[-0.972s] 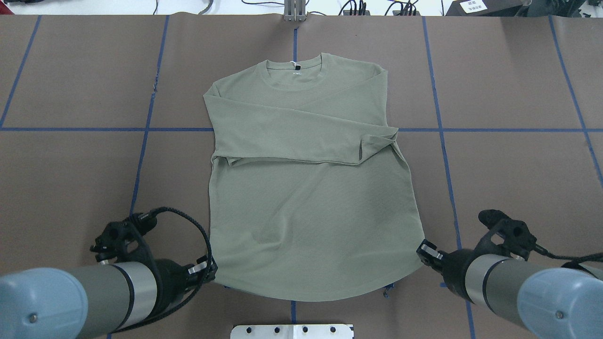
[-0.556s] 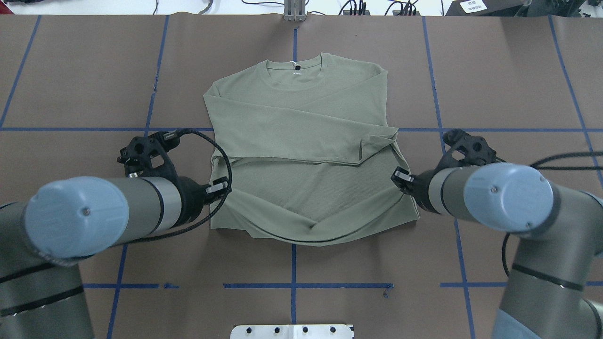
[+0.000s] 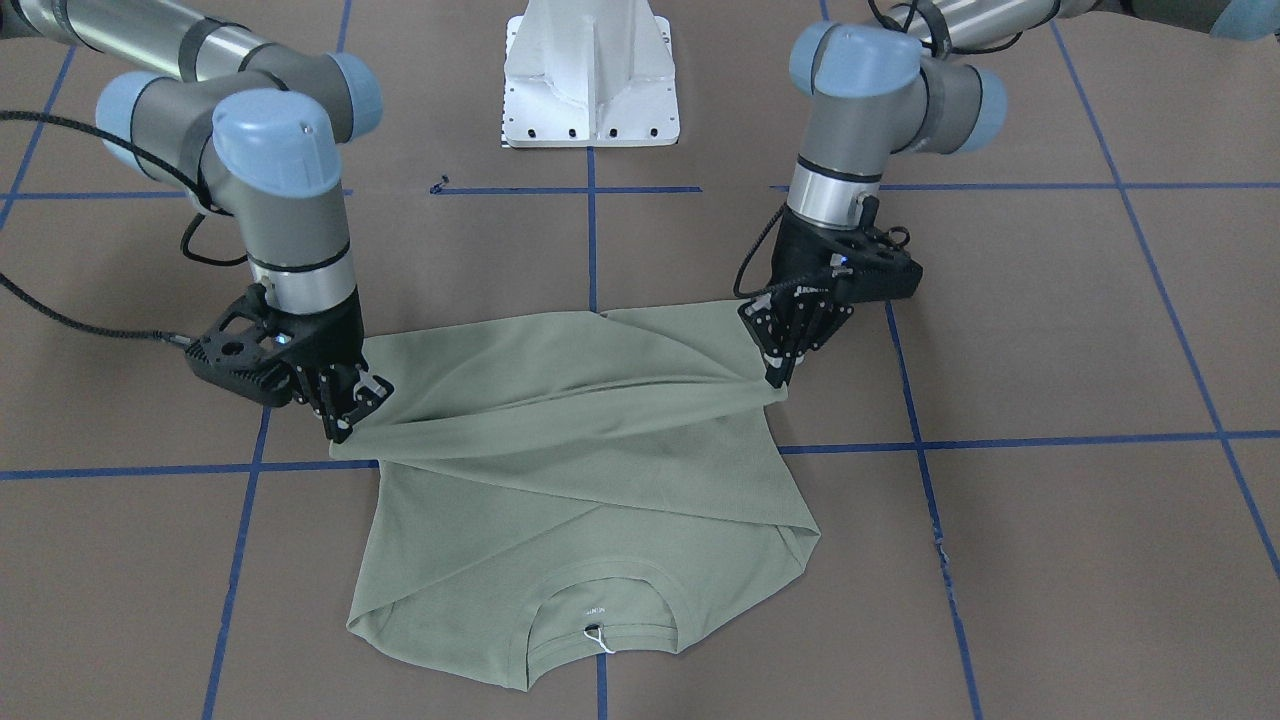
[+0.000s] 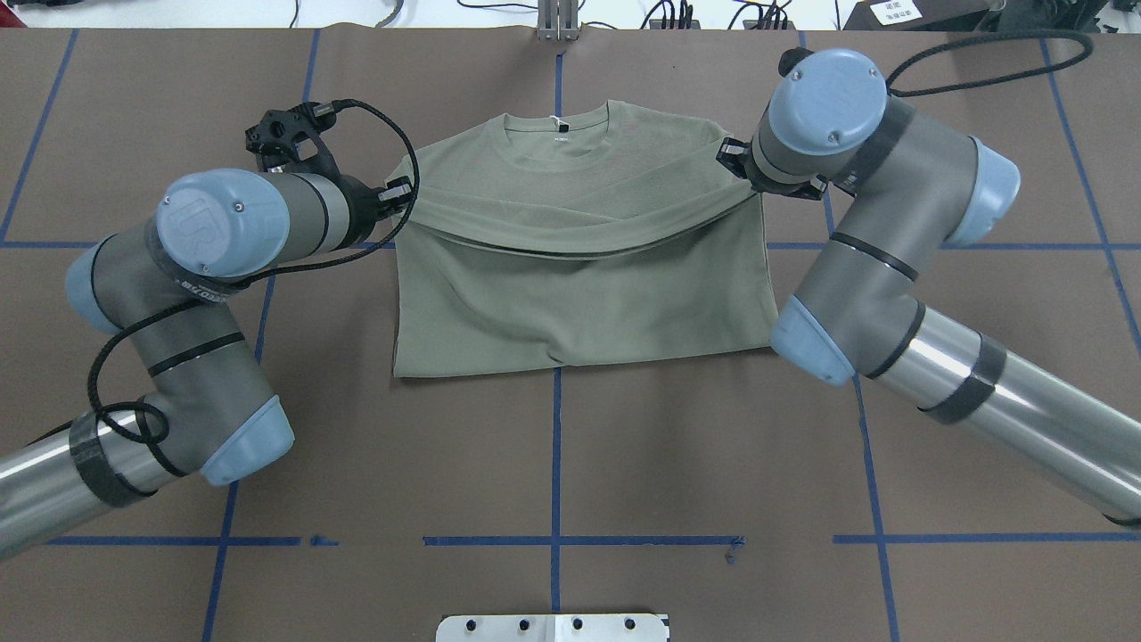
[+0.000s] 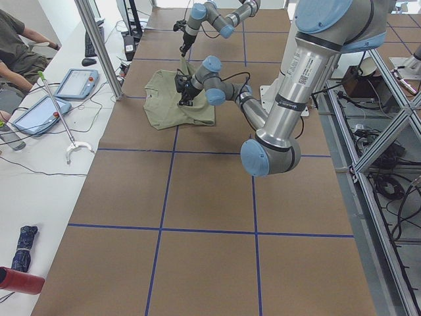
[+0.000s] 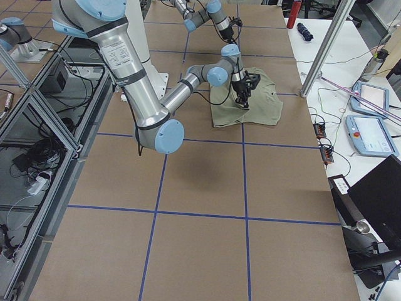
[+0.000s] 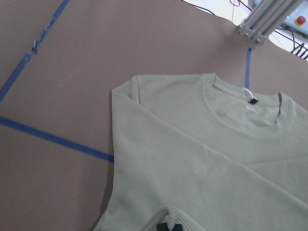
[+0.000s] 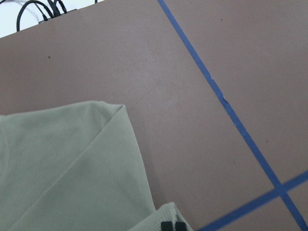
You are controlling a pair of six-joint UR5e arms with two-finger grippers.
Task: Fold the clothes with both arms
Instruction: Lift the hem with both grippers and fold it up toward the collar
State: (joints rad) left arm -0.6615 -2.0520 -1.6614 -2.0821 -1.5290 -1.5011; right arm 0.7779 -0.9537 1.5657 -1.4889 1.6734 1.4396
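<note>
The sage-green shirt [image 4: 579, 294] lies on the brown table with its collar [image 4: 557, 134] at the far side and its sleeves folded across the chest. Its lower half is doubled over toward the collar, the hem held up and sagging between the arms. My left gripper [image 4: 397, 192] is shut on the hem's left corner, by the shirt's left shoulder. My right gripper [image 4: 731, 153] is shut on the right corner at the right shoulder. The front view shows the shirt [image 3: 580, 520] with the left gripper [image 3: 778, 378] and right gripper [image 3: 340, 430] pinching cloth just above it.
The white pedestal base [image 4: 553, 627] stands at the near edge. Blue tape lines [image 4: 554, 446] cross the table. A metal post [image 5: 99, 46] rises at the far edge, beside a side desk with tablets [image 5: 72, 82] and a seated person [image 5: 16, 46].
Both grippers have carried the hem from the near edge away across the shirt to the shoulders. The lower half now lies doubled over the chest and sleeves.
</note>
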